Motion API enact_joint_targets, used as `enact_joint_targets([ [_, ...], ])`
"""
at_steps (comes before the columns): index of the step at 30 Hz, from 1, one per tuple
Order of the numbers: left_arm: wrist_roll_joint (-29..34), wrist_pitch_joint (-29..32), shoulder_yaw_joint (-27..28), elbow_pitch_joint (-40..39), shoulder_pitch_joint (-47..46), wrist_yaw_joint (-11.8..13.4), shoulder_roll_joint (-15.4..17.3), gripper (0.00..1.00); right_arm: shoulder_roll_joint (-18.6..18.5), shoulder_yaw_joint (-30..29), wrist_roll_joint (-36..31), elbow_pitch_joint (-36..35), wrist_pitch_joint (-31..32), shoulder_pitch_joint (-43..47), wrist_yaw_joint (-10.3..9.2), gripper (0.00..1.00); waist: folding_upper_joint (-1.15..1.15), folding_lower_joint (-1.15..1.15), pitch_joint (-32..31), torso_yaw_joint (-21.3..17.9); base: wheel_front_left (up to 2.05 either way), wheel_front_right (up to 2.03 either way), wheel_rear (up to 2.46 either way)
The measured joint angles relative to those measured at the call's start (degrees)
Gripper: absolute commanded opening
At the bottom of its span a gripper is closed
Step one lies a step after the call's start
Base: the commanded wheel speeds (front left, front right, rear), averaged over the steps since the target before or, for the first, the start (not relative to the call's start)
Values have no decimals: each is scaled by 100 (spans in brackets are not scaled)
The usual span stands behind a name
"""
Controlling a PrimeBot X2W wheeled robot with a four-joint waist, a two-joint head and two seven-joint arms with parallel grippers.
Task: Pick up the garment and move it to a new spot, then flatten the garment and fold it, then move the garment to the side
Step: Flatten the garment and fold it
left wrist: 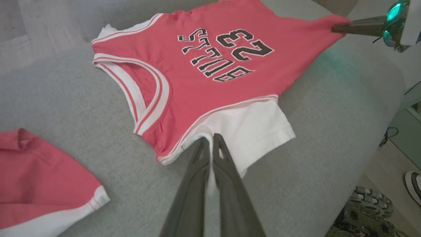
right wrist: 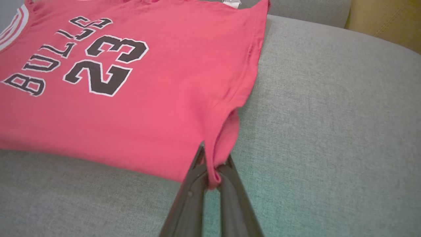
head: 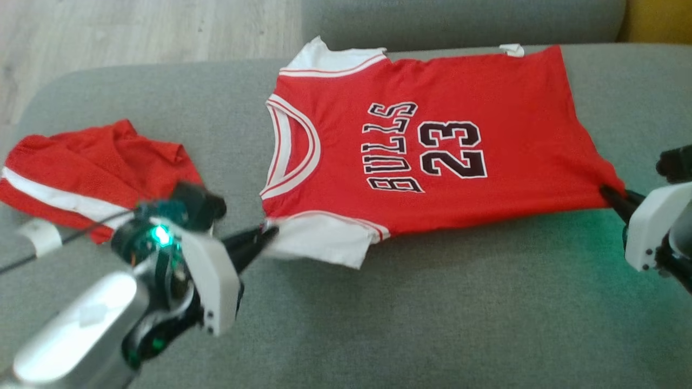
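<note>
The red shorts (head: 92, 167), with a white band, lie crumpled on the grey cushion (head: 432, 324). They are off to the left of my left tool (head: 270, 233), back level with the base of its fingers and well apart from the tips.

I have the left tool closed. Its 2 dark fingers are pinched together on the edge of the white sleeve (left wrist: 260, 131) of the garment (head: 432, 146). In the left wrist view, a strip of white cloth runs down between the fingers.

Ahead of that tool and to its right, the garment spreads front-up across the cushion. It is a red jersey with white trim at the neck and armholes, black "BULLS" lettering and the number 23. The neck opening lies just beyond the left tool's tips, on their left. The body of the garment lies mostly flat, and its hem end reaches toward my right tool (head: 608, 193). A small white label (head: 511, 49) shows at the hem corner farthest from both tools.

The right tool is closed as well, gripping the nearer hem corner (right wrist: 215, 171). In the right wrist view, a fold of red cloth is caught between its 2 fingers and drawn up into a small peak. The garment's near edge spans from 1 tool to the other. To the right of the right tool I see bare grey cushion.
</note>
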Motion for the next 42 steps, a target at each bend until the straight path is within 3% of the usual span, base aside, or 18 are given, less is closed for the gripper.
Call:
enact_joint_targets([
  [9,309,-133,59,842,-962,-32,-422,0,65,-132,98,-9,10,-501,0,0,0,1,412,-114,0,0,0],
  [18,862,-223,36,2047,-2046,-141,-669,0,404,-247,179,220,146,-1038,0,0,0,1,823,-228,0,0,0],
  [29,1625,-880,-356,3387,-3014,-256,-1254,0,745,-231,243,589,169,-1605,0,0,0,0,1257,-322,0,0,0],
  [30,1706,-1027,-355,3519,-3093,-216,-1321,40,762,-233,220,660,121,-1658,0,11,0,0,1291,-328,0,0,0],
  [31,1805,-1223,-350,3652,-3175,-111,-1392,100,790,-249,155,761,-9,-1721,0,88,0,1,1323,-334,0,0,0],
  [32,1908,-1450,-338,3795,-3268,8,-1481,100,825,-279,119,879,-132,-1791,0,100,0,1,1352,-341,0,0,0],
  [38,2131,-3185,118,4499,-3639,748,-2004,100,1112,-746,-77,1386,-1501,-2212,0,100,0,1,1401,-379,0,0,0],
  [42,2109,-4299,436,4745,-3650,1055,-2273,100,1351,-1206,-108,1556,-2321,-2253,0,100,0,0,1284,-377,0,0,0],
])
